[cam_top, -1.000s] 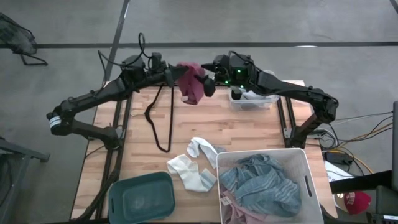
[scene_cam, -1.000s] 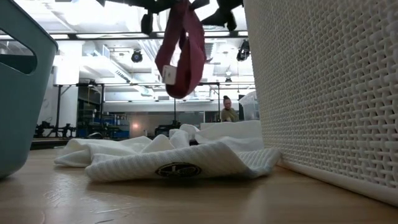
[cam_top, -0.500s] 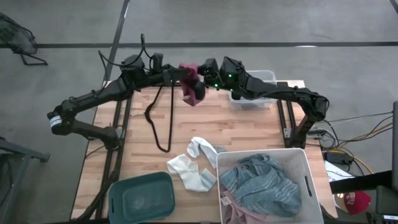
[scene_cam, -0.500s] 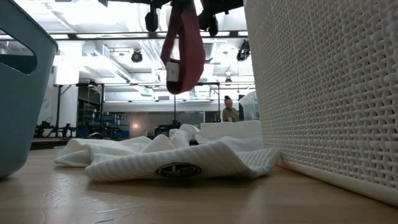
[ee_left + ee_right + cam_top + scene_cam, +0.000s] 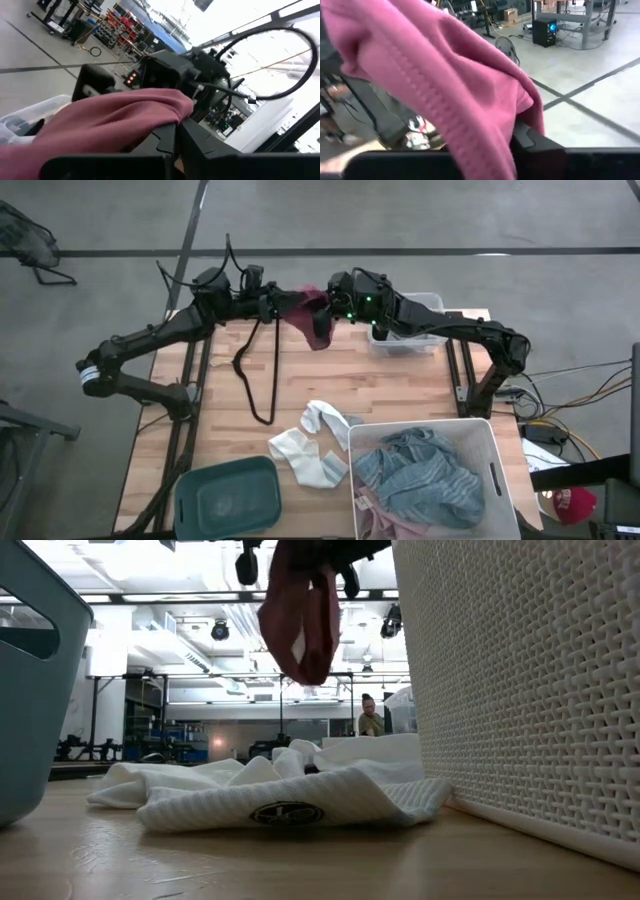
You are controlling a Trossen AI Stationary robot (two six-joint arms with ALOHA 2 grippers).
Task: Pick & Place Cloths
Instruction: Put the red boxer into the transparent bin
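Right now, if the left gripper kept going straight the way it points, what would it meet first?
Probably the right gripper. The left gripper points toward it across the maroon cloth that both hold, and the left wrist view shows the right arm's wrist just beyond the cloth; depth is unclear.

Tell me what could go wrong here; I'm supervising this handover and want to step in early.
The maroon cloth hangs between the left gripper and right gripper, which sit close together above the table's far edge; they might collide. If either lets go early, the cloth could drop onto the table, outside the white basket.
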